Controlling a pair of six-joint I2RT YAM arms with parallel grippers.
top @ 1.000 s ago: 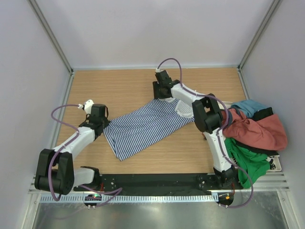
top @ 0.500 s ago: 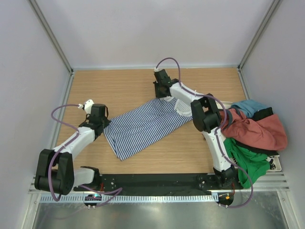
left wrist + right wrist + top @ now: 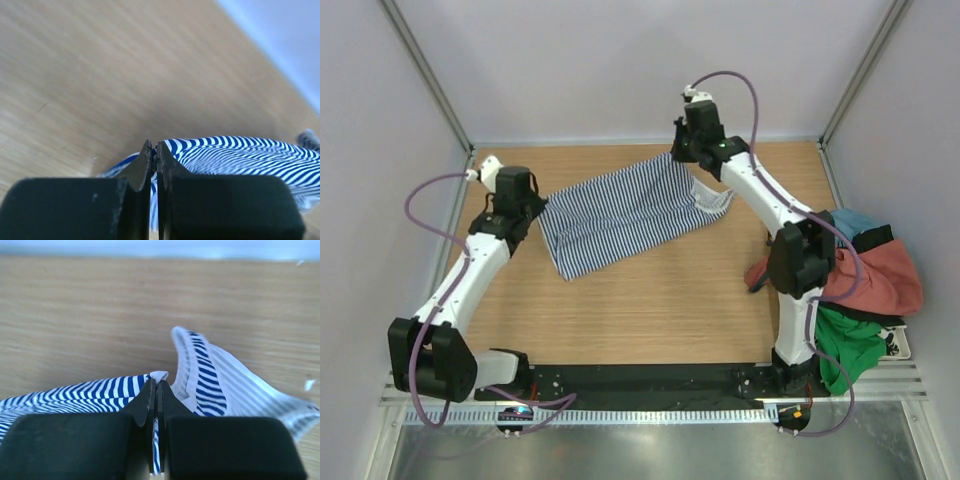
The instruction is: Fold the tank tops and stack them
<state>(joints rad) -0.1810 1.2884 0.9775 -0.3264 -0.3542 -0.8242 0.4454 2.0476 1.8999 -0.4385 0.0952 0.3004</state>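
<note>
Tension is the whole game here. The left gripper (image 3: 154,150) is pinched tight on one corner of the striped tank top (image 3: 625,210), and the right gripper (image 3: 156,385) is clamped on the white-trimmed edge at the other end, so the cloth runs stretched between the two above the table (image 3: 650,320). I'd say this is the spread-out step before folding: pull both ends apart evenly, same height, then lower together so it lands flat. Watch the strap flopping just right of the right gripper's fingers — it could tuck under. The rust-red top (image 3: 880,275) sits in the heap well to the right of that gripper, beside its arm's base.
</note>
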